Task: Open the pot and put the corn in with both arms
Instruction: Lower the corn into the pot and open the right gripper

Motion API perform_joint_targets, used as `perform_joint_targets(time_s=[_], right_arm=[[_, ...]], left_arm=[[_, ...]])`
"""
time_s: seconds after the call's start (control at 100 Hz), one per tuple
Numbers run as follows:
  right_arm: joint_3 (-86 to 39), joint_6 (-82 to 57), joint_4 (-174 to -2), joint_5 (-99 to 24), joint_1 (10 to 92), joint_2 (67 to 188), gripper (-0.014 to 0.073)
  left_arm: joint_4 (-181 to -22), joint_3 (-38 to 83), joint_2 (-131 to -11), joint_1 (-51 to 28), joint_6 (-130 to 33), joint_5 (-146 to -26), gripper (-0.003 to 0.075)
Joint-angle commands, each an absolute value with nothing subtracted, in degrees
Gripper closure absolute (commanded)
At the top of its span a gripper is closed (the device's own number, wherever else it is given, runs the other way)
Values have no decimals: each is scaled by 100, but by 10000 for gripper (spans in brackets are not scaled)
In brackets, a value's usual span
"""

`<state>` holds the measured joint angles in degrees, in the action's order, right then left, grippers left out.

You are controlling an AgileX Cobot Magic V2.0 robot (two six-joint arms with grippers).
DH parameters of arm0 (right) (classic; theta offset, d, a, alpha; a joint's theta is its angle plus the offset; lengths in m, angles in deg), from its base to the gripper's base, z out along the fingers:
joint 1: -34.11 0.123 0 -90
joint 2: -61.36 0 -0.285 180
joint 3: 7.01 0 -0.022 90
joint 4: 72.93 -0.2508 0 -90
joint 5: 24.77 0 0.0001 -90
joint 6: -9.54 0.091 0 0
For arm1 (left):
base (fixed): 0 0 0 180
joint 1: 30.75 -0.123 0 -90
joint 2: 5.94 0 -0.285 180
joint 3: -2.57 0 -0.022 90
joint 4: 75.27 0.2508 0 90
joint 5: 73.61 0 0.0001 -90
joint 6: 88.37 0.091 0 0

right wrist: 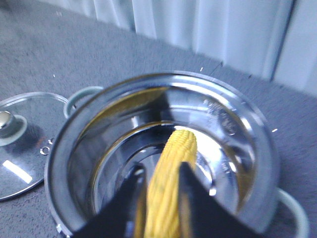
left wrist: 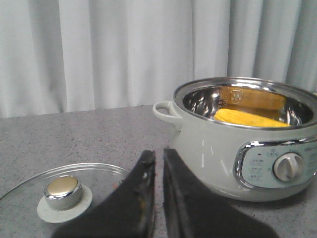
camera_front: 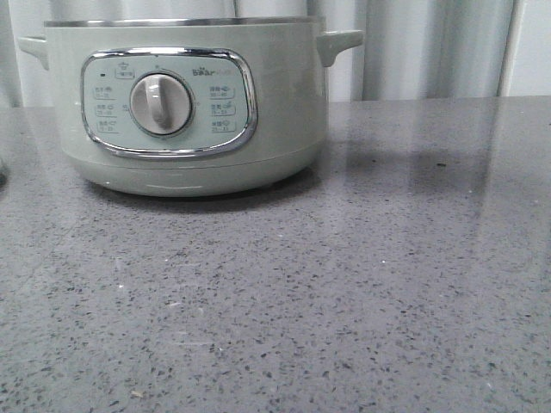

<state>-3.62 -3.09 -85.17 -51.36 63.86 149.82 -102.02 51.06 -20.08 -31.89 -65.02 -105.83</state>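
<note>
With nothing between its fingers, the right gripper [right wrist: 161,198] hovered over the open pot [right wrist: 163,148]; the corn lay inside. Beside the lid [left wrist: 62,193], the left gripper [left wrist: 158,193] sat nearly clenched, empty.

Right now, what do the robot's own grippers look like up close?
Only the fingers show. The left gripper has two matte black fingers, broad at the base, curving to narrower tips, with scuffed inner edges. The right gripper has similar plain black tapered fingers. No cables, markings or arm casing are visible.
</note>
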Motion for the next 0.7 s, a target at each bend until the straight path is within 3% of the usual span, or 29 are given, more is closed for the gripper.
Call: perform_joint_targets(time_s=[0.0,0.41,0.69], right_arm=[[-741,-361,-8216,-4671,6353,13932,655],[-4724,-361,-7225,-3937,6353,9440,652],[-5868,-361,-7155,-2894,6353,6848,652]], left_arm=[[-10314,5099,-2017,-3160,-6368,-10297,741],[-10915,5967,-1909,-3160,-5986,-9681,741],[-11261,6072,-1909,-3160,-5900,-9634,741]])
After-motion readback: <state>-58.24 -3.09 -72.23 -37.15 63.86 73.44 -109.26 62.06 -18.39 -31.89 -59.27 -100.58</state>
